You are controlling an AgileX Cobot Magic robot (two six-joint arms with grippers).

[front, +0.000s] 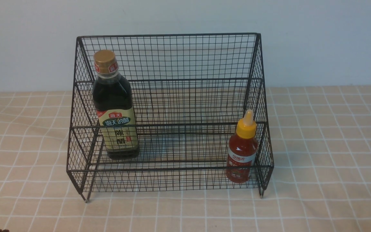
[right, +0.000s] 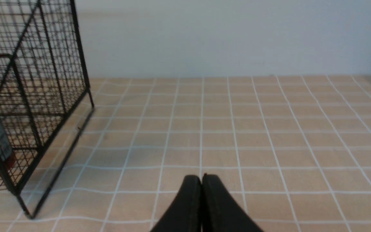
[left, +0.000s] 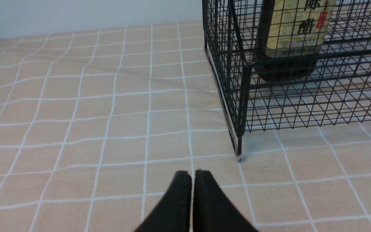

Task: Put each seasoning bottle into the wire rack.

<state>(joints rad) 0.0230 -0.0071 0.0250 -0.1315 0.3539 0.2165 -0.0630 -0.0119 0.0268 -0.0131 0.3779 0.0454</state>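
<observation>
Inside the wire rack (front: 172,106), vinegar bottle (front: 115,109) at nine o'clock, sauce bottle (front: 242,151) at four; left gripper (left: 192,175) and right gripper (right: 201,179) both pressed together, empty.

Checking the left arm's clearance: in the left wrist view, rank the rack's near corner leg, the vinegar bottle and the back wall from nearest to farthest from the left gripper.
1. Rack leg, just ahead.
2. Vinegar bottle, inside the rack.
3. Back wall, beyond the tablecloth.

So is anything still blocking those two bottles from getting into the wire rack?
Nothing visible. The vinegar bottle and the red sauce bottle already stand upright inside the wire rack, at opposite ends.
</observation>
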